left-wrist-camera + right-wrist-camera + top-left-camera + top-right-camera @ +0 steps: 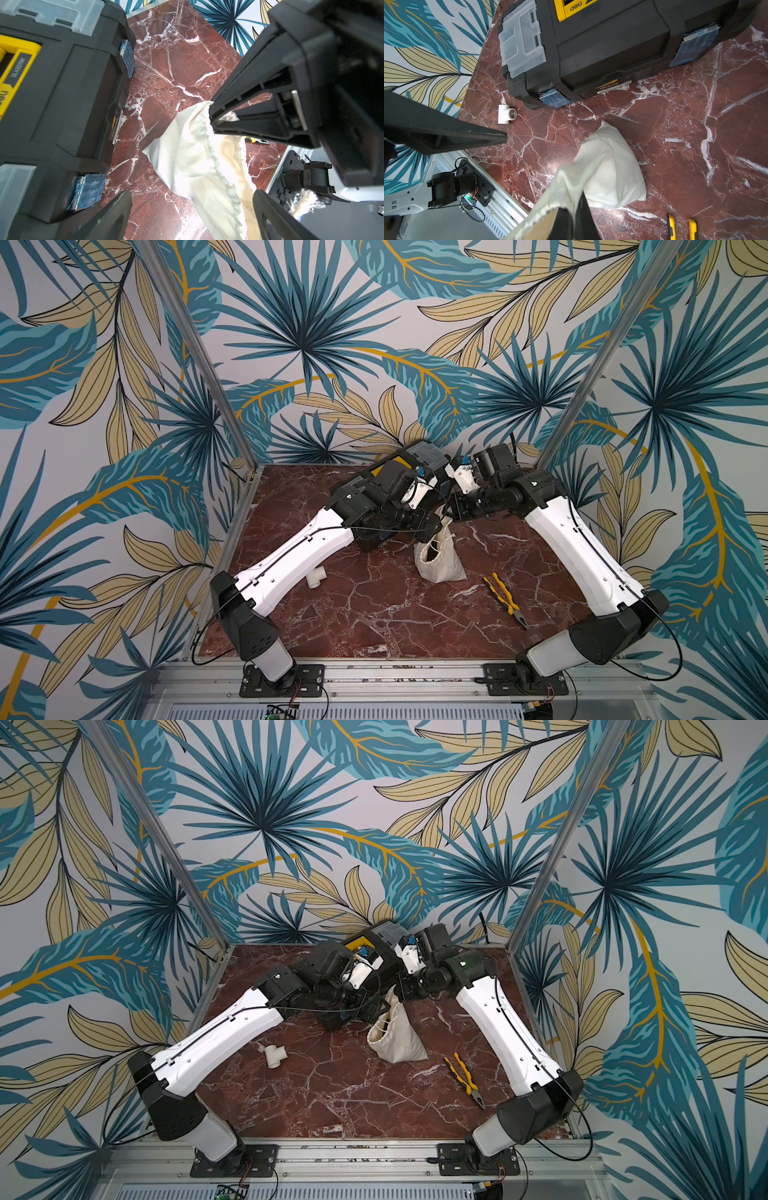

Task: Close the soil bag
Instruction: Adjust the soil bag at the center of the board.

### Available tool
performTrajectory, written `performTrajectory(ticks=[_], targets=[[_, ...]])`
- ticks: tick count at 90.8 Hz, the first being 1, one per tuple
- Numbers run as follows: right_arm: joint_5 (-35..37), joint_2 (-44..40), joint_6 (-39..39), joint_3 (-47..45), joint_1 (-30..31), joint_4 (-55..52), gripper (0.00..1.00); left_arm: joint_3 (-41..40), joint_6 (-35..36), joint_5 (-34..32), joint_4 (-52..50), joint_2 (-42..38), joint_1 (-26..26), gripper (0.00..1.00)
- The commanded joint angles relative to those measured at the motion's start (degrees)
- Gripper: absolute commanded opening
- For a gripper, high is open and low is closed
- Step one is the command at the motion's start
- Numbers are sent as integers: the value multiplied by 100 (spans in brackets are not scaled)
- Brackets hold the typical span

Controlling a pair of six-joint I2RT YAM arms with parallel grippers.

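The right end effector point(212, 116) is clamping tight on the gathered hem of the soil bag point(187, 155), and in both wrist views we are seeing cream cloth squeezed between its closed jaws. The left end effector point(192, 193) is standing wide open and gripping nothing. Its two fingers point(116, 214) are straddling the bag's mouth, and we cannot tell whether either one is touching the cloth.

In both top views we are finding the soil bag point(440, 564) point(399, 1044) sitting right below the two end effectors. Its base is resting on the red marbled counter point(374, 614), while one side of its rim is being pulled up toward the right end effector. The mouth is gaping open toward the left end effector. A frayed end of the white cord point(305, 199) is showing just outside one finger of the left end effector.

Behind and beneath the left end effector, we are seeing the black toolbox point(62, 93) standing near the bag but apart from it. A pair of yellow-handled pliers point(505, 599) is lying on the right end effector's side, nearer the arm bases and clear of the bag. A white pipe tee point(275, 1054) is lying on the left end effector's side, well apart from the bag.
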Motion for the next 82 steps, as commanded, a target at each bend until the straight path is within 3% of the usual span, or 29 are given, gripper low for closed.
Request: performTrajectory(ticks=[1,29,47,62,70,82], targets=[[-59,35,-37,-34,-8,7,0,-12,28,-121,-78,119,3,93],[-42,30,-37,-17,-13,-51,0,446,95,-248,-381,533,8,75],[-4,24,-46,-17,-8,-60,0,532,183,-342,-558,521,3,43],[-7,60,-46,23,-8,-88,0,624,175,-310,-599,518,10,10],[-34,99,-30,135,-8,-206,9,778,72,-201,-587,568,6,3],[-184,180,87,356,-9,-533,27,967,-96,-191,-538,642,-36,0]])
